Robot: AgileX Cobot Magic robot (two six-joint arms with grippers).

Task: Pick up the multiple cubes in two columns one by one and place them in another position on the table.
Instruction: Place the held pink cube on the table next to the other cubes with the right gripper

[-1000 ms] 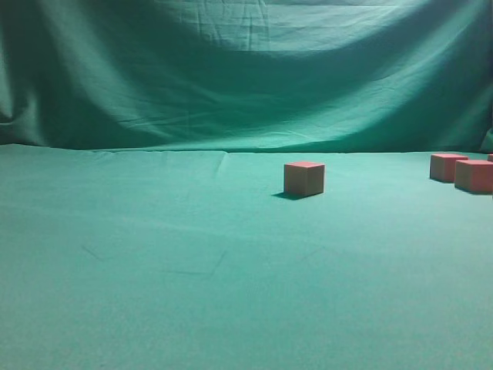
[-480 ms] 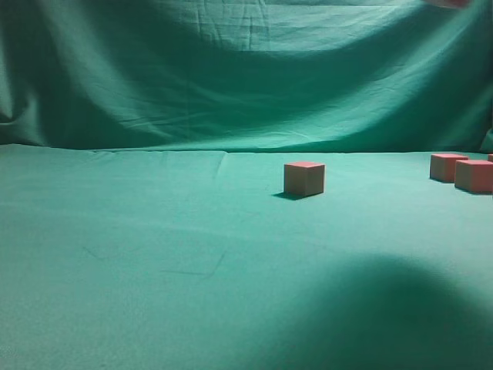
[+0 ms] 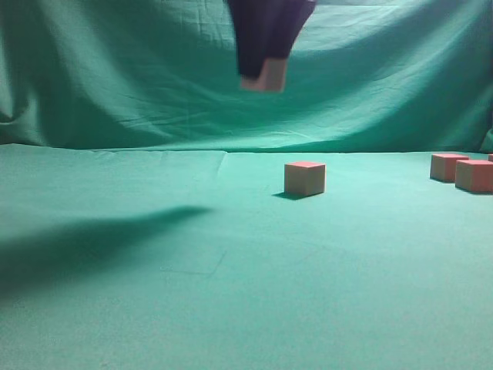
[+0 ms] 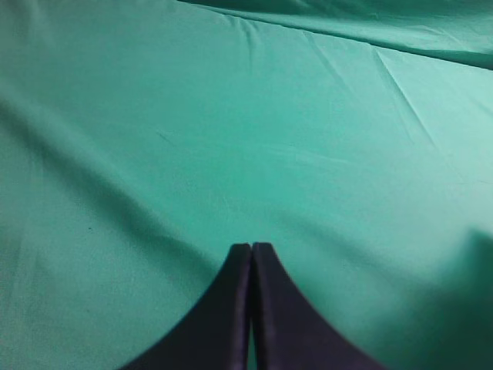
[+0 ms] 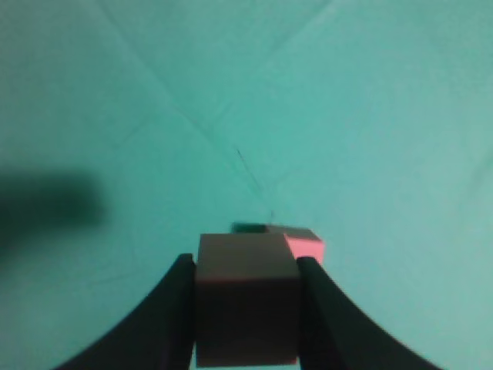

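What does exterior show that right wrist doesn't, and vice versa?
Exterior only: the right gripper hangs high above the table, well clear of it; more cubes by the right edge; the draped backdrop; a long shadow on the cloth at the left.

Right wrist only: the close view of the grasp, a dark finger against each side of the held cube.

Both: the held cube, the lone cube on the table and the green cloth.

Staged lab setup: green cloth backdrop [image 3: 115, 69], cloth-covered table [image 3: 154, 293], identical cubes [image 3: 304, 178]
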